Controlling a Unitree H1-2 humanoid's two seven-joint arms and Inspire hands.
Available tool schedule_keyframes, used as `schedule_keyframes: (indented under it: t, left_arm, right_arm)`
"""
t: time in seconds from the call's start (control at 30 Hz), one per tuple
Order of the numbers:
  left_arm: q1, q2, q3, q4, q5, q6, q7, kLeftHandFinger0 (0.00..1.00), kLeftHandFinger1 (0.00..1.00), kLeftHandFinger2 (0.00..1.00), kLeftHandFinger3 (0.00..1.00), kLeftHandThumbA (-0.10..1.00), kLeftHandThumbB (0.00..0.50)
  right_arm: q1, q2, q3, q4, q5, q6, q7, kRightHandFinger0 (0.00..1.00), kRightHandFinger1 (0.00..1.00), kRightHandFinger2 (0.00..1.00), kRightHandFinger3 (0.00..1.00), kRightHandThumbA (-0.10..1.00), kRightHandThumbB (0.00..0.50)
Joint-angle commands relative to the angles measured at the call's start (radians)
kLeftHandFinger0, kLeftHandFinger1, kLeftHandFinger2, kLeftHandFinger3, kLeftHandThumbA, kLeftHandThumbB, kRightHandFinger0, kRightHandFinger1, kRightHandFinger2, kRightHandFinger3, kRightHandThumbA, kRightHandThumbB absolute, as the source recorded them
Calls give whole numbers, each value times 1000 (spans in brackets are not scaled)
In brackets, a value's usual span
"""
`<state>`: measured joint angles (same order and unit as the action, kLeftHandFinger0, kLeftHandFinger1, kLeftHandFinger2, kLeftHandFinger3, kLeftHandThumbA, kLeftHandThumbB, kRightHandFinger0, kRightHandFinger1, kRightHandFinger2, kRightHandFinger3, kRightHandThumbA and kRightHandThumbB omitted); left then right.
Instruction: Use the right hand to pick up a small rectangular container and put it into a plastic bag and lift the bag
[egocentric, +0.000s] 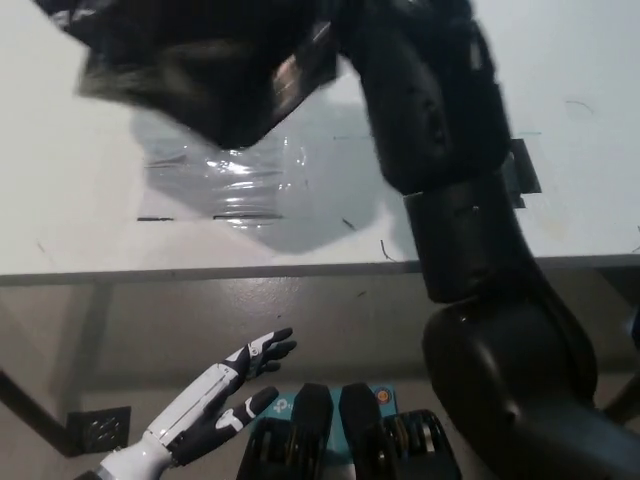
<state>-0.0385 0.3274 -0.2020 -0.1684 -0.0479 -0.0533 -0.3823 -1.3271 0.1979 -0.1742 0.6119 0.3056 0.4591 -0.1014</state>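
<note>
A black plastic bag (200, 70) hangs blurred above the white table (80, 220) at the top left of the head view. It casts a shadow on the table. My black right arm rises from the bottom right, and my right hand (335, 45) meets the bag's upper right side, shut on it; the fingers are hard to make out. No small rectangular container shows anywhere; the bag's inside is hidden. My white left hand (225, 390) rests open at the lower left, below the table's front edge, palm inward with fingers apart.
A shiny clear tape patch (215, 180) lies on the table under the bag. A dark patch (525, 170) peeks out behind my right arm. The table's front edge (200, 272) runs across the middle. A black square marker (100, 430) lies on the floor.
</note>
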Motion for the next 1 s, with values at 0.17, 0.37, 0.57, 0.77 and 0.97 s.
schedule_keyframes:
  t: [0.17,0.37,0.57,0.77,0.97]
  left_arm:
    - [-28,24,-4,-28,24,17,-25,1000,1000,1000,1000,860,273]
    - [-33,26,-11,-30,29,30,-31,1000,1000,1000,1000,855,282]
    - [-31,22,-12,-25,21,23,-37,1000,1000,1000,1000,810,275]
    - [-34,21,-12,-25,24,21,-39,1000,1000,1000,1000,797,272]
    - [-35,21,-11,-18,16,14,-50,1000,1000,1000,1000,767,258]
  right_arm:
    - [-37,-31,64,154,-58,-108,44,10,330,696,656,-100,176]
    - [-34,-39,82,164,-67,-134,52,1,339,655,530,-100,188]
    - [-25,-52,112,276,-103,-214,62,0,223,565,527,-100,147]
    - [-42,-97,184,467,-197,-350,64,37,427,786,633,-67,150]
    - [-57,-159,378,574,-338,-306,138,888,1000,1000,1000,548,361]
